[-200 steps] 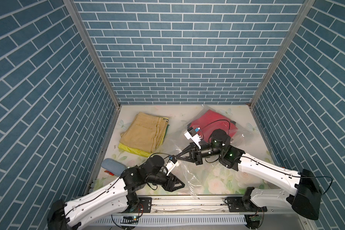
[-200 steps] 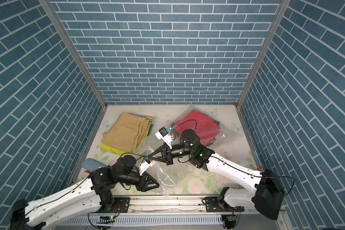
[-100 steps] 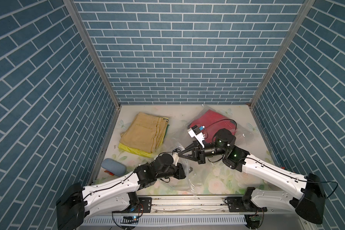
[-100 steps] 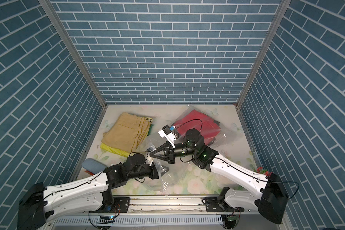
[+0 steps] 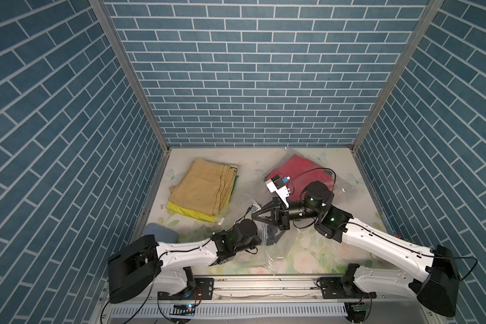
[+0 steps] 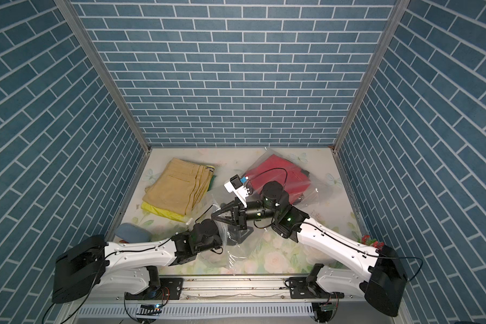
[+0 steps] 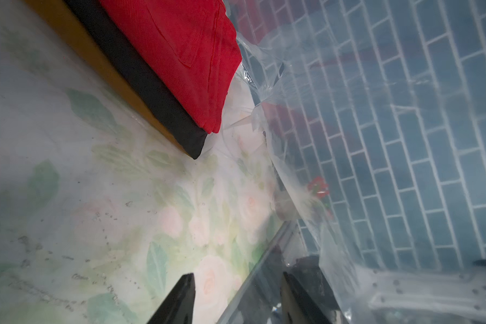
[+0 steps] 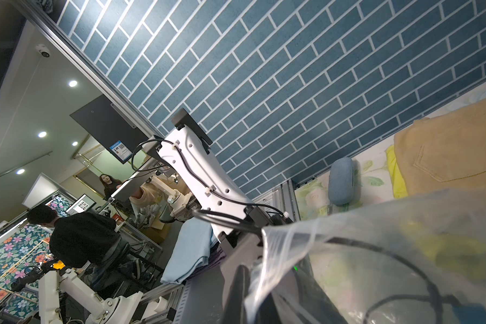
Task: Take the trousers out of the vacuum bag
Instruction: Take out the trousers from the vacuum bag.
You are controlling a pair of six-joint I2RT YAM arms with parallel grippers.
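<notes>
Two claws meet at the mouth of the vacuum bag (image 5: 267,252), near the middle of the bench (image 5: 357,230). The right claw (image 5: 255,217) is pinched tight on the bag's upper plastic edge and holds it lifted, so the opening gapes toward the left. The left claw (image 7: 236,297) reaches in through that opening with its jaws parted and nothing between them; in its wrist view the two dark fingers (image 7: 180,300) hover well above the flowered bench seen through the plastic.

Farther inside the bag, toward the far right, lies a folded stack of trousers: the red pair (image 5: 295,171) on top, a black pair (image 7: 152,84) under it, and an ochre brown pair (image 7: 101,64) at the bottom, well apart from the left claw.

Outside the bag, on the far left of the bench, sits another stack: the beige pair (image 5: 202,185) on top, a yellow pair (image 5: 191,213) beneath it, with a sliver of green (image 5: 235,182) showing at its right edge. A blue-grey case (image 5: 160,230) rests near the left wall.
</notes>
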